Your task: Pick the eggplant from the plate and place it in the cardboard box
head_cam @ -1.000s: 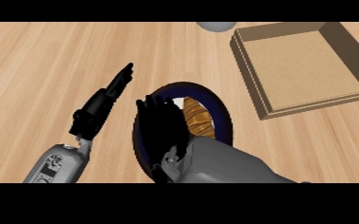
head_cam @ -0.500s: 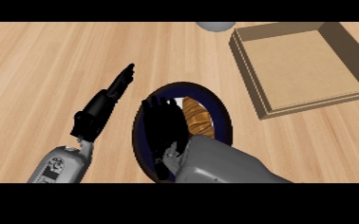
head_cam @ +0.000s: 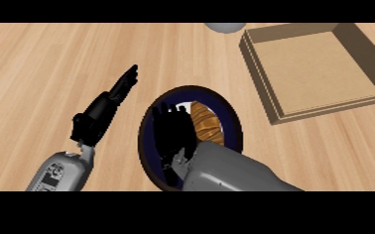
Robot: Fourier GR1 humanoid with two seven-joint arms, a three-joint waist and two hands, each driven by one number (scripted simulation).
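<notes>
Fingers, right hand (head_cam: 174,129): your fingers extend over the dark plate (head_cam: 233,124), lying just left of the brown item; whether they curl onto it cannot be told from the head view.

Fingers, left hand (head_cam: 110,104): straight and held together, pointing up and to the right above bare counter (head_cam: 73,59), holding nothing. You see this hand left of the plate, apart from its rim.

Eggplant (head_cam: 207,124): listed by the task; what you have on the plate is an elongated brown, streaked object, lying lengthwise along the plate's right half, beside the right hand's fingers. Its lower end is hidden by the grey right forearm (head_cam: 227,171).

Plate: dark blue-black, round, near the centre of your view, partly covered by the right hand and forearm.

Cardboard box (head_cam: 311,69): open-topped, shallow, at upper right, well apart from the plate. Nothing shows inside.

Grey rounded object (head_cam: 225,27): at the top edge, just left of the box; cut off, kind not identifiable.
</notes>
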